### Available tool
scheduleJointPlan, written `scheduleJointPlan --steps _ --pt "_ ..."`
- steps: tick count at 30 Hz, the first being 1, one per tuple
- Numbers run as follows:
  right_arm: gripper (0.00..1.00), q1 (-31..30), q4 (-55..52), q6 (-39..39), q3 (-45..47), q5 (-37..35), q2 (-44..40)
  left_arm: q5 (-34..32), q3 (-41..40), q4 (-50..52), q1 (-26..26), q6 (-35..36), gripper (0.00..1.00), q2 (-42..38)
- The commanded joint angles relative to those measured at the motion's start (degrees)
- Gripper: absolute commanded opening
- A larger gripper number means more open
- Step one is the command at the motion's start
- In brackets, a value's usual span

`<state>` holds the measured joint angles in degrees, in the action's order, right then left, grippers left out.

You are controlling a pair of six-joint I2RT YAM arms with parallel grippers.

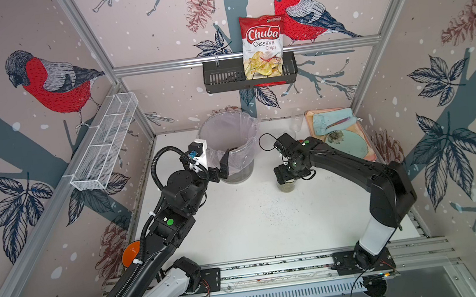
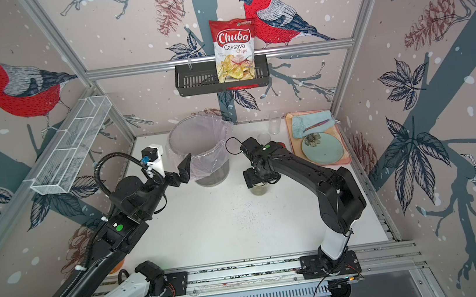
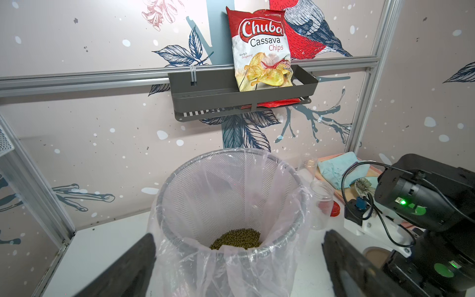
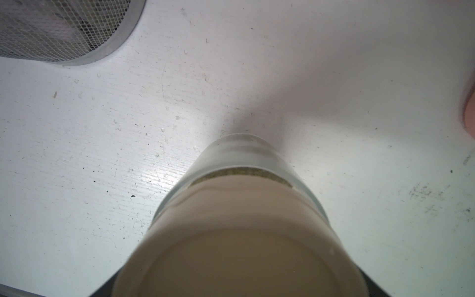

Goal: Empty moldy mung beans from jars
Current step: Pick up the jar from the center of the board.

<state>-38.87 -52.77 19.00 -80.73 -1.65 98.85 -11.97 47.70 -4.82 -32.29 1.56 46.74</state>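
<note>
The left gripper (image 3: 237, 233) is held wide open just beside the bin (image 3: 161, 196). Near the bin, the right gripper (image 1: 286, 178) is positioned over 1 beige-lidded jar (image 4: 246, 156); whether it is gripped cannot be told.

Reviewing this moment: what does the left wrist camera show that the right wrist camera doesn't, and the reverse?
Left wrist only: mung beans lying loose at the bottom of the lined bin, two lidless clear jars beyond it, a red lid, and the chips bag on the black shelf.
Right wrist only: the capped jar, with a thin band of beans through its clear wall.
Both: the bin's mesh, the white table, and apparently the beige lid, a sliver in the left wrist view.
</note>
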Motion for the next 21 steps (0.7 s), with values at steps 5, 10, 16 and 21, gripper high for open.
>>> scheduleJointPlan --steps 5,10,16,21 --pt "0.75 0.60 -0.41 -0.36 -0.31 -0.54 -1.45 7.13 -0.76 -3.72 -0.09 2.03 0.98 -0.41" --pt "0.74 1.37 -0.54 -0.28 0.04 -0.14 -2.97 8.97 0.75 -2.06 -0.14 1.70 0.98 1.12" --pt "0.74 2.72 0.53 -0.28 1.70 1.52 -4.89 14.39 3.91 1.21 -3.48 3.24 0.98 4.50" --pt "0.74 3.78 0.77 -0.36 2.63 2.55 -6.53 18.20 4.96 3.23 -7.20 5.46 0.98 5.84"
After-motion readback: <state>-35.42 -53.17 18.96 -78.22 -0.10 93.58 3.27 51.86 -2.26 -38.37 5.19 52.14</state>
